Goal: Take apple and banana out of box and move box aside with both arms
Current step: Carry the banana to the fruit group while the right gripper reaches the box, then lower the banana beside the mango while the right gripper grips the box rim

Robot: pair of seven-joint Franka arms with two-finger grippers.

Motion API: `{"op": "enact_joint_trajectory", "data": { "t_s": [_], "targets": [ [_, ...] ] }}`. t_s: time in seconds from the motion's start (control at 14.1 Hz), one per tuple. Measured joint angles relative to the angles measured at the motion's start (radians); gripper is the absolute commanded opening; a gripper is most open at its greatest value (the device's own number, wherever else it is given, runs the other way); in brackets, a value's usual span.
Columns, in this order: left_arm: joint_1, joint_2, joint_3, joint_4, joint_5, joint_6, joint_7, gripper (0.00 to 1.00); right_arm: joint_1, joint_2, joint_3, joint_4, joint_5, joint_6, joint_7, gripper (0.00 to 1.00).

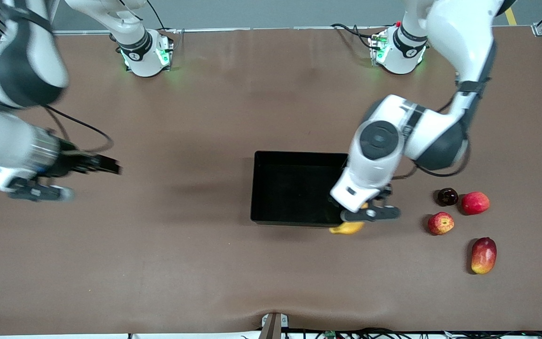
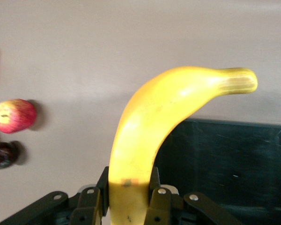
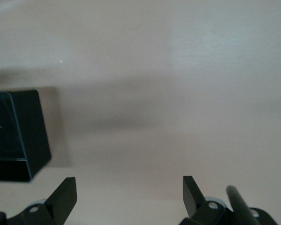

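My left gripper (image 1: 361, 214) is shut on the yellow banana (image 1: 346, 228) and holds it over the black tray's (image 1: 290, 188) corner nearest the loose fruit. In the left wrist view the fingers (image 2: 94, 199) clamp the banana's (image 2: 150, 126) lower end, with the tray (image 2: 234, 159) beneath it. The small streaked apple (image 1: 441, 222) lies on the table toward the left arm's end; it also shows in the left wrist view (image 2: 13, 115). My right gripper (image 1: 108, 165) is open and empty over bare table toward the right arm's end. Its wrist view shows the spread gripper (image 3: 129, 197) and a tray corner (image 3: 18, 136).
Beside the streaked apple lie a dark round fruit (image 1: 447, 196), a plain red apple (image 1: 475, 203) and a red-yellow mango (image 1: 483, 254), the mango nearest the front camera. The dark fruit also shows in the left wrist view (image 2: 2, 154). Brown table surrounds the tray.
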Motion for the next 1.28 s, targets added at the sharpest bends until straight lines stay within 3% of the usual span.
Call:
{"op": "enact_joint_trajectory", "data": {
  "t_s": [0.36,0.57,0.78,0.92,1.0,1.14,1.28],
  "targets": [
    [0.186,0.013,0.013,-0.011,0.001,0.034,0.331,0.0,0.172,0.128,0.001,-0.001,0.001,0.217,0.106,1.0],
    [0.296,0.071,0.017,-0.025,0.02,0.156,0.483,0.0,0.235,0.221,0.002,-0.001,0.005,0.351,0.109,1.0],
    [0.328,0.146,0.053,-0.029,0.119,0.293,0.566,0.0,0.304,0.302,0.002,0.0,0.025,0.451,0.167,1.0],
    [0.327,0.179,0.112,-0.029,0.128,0.401,0.654,0.0,0.36,0.338,0.002,0.003,0.025,0.507,0.236,0.67],
    [0.329,0.196,0.141,-0.029,0.128,0.454,0.697,0.0,0.386,0.351,0.001,0.004,0.025,0.529,0.25,0.56],
    [0.345,0.239,0.175,-0.031,0.128,0.544,0.759,0.0,0.425,0.379,0.0,0.005,0.025,0.549,0.265,0.47],
    [0.359,0.288,0.179,-0.031,0.128,0.577,0.775,0.0,0.441,0.405,-0.001,0.006,0.025,0.577,0.267,0.26]
  ]
}}
